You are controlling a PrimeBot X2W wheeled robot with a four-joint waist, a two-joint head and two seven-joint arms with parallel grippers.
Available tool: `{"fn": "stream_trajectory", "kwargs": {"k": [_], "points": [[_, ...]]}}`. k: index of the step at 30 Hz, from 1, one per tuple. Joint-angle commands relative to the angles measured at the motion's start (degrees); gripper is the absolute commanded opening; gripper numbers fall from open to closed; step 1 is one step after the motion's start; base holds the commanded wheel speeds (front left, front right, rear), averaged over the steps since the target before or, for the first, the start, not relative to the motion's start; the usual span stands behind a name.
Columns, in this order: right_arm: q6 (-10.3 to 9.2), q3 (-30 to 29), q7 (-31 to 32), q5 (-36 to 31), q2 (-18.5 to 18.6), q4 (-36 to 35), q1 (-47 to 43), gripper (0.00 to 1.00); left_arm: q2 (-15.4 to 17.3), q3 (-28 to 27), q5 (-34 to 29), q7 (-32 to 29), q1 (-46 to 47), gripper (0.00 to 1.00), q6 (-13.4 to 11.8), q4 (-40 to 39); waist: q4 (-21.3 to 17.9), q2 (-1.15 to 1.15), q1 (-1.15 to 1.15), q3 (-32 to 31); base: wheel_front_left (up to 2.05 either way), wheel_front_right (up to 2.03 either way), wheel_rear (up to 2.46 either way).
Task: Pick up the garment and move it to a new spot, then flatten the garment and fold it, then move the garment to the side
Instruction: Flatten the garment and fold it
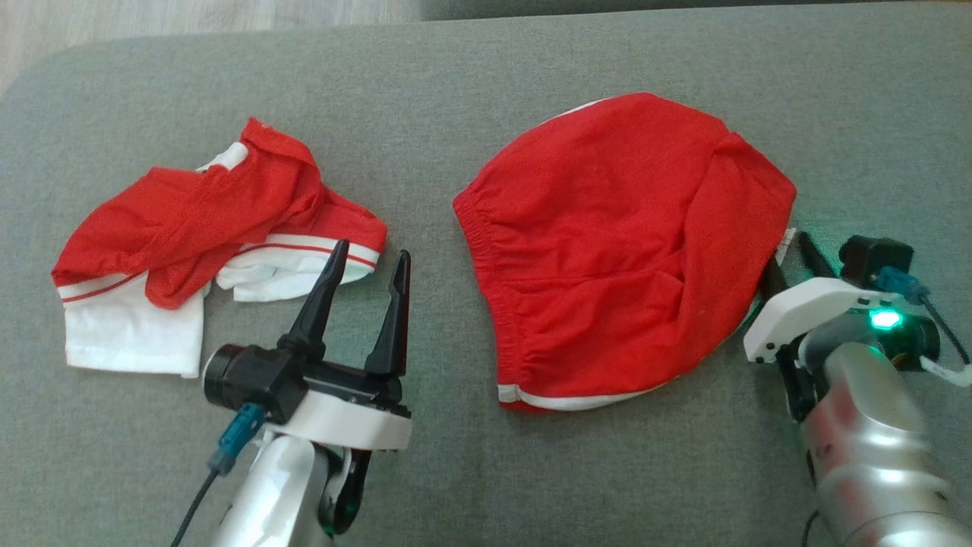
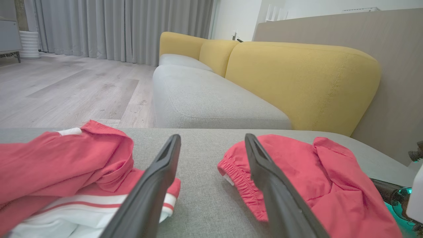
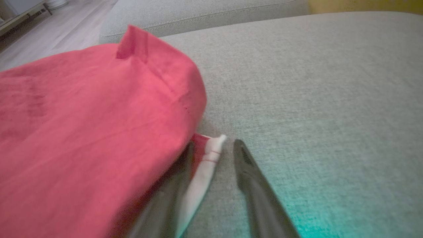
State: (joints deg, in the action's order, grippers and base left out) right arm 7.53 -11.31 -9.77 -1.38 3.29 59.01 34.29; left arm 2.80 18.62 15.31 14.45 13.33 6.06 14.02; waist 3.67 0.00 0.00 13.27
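Saw crumpled shirt (image 1: 205,243) left of shorts (image 1: 615,251) on cushion (image 1: 456,91), left gripper (image 1: 372,251) between, fingers spread wide.
Found shorts centre-right, red, puckered, white-trimmed; right gripper (image 3: 214,144) parted around hem corner, unclamped.

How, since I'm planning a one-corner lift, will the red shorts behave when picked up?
Probably floppy: the shorts lie creased and flat on the cushion, so lifted by the hem at the right hand they would likely sag and unfold. Probably light, as the cloth looks thin. The gathered waistband may stretch a little.
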Motion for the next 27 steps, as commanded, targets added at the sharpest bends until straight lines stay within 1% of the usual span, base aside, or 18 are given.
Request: {"fn": "stream_trajectory", "kwargs": {"k": [1, 6, 13, 19, 23, 24, 25, 27], "points": [[-0.04, 1.3, -0.6, -1.0, -0.4, 0.3, 0.6, 0.0, 0.1, -1.5, 0.0, 0.5, 2.2, 1.0, -0.1, -1.8, -0.3, 0.0, 0.0, -0.2, 0.0, 0.0, 0.0], [-0.04, -0.3, -2.3, -1.3, -0.4, 0.8, 0.3, 0.0, 0.1, -1.9, -0.1, 0.5, 1.6, 1.0, -0.3, -1.6, -1.4, 0.0, 0.0, -1.2, 0.0, 0.0, 0.0], [-0.04, -6.6, -3.7, -3.1, -0.4, -1.2, -4.0, 0.0, 0.1, -2.1, 0.6, 0.5, 0.2, 1.0, -0.5, -1.7, -4.7, 0.0, 0.0, -4.8, 0.0, 0.0, 0.0], [-0.04, -12.2, -1.5, -6.9, -0.4, -5.3, -8.3, 0.0, 0.1, -1.3, 1.8, 0.5, -1.1, 1.0, -1.2, -1.9, -7.2, 0.0, 0.0, -7.6, 0.0, 0.0, 0.0], [-0.04, -12.9, 1.0, -7.2, -0.4, -7.3, -9.9, 0.0, 0.1, -0.6, 2.6, 0.5, -1.6, 1.0, -1.8, -2.0, -7.8, 0.0, 0.0, -8.7, 0.0, 0.0, 0.0], [-0.04, -12.6, 1.3, -7.0, -0.4, -7.8, -10.1, 0.68, 0.1, -0.5, 2.8, 0.5, -1.7, 1.0, -1.9, -2.1, -7.8, 0.0, 0.0, -8.8, 0.0, 0.0, 0.0], [-0.04, -12.6, 1.3, -6.7, -0.4, -8.5, -10.3, 1.0, 0.1, -0.3, 2.9, 0.5, -1.7, 1.0, -2.0, -2.1, -7.9, 0.0, 0.0, -8.9, 0.0, 0.0, 0.0], [-0.04, -12.1, 1.2, -6.9, -0.4, -10.4, -10.8, 1.0, 0.1, 0.0, 3.0, 0.5, -1.9, 1.0, -2.1, -2.1, -7.8, 0.0, 0.0, -9.0, 0.0, 0.0, 0.0]]}}
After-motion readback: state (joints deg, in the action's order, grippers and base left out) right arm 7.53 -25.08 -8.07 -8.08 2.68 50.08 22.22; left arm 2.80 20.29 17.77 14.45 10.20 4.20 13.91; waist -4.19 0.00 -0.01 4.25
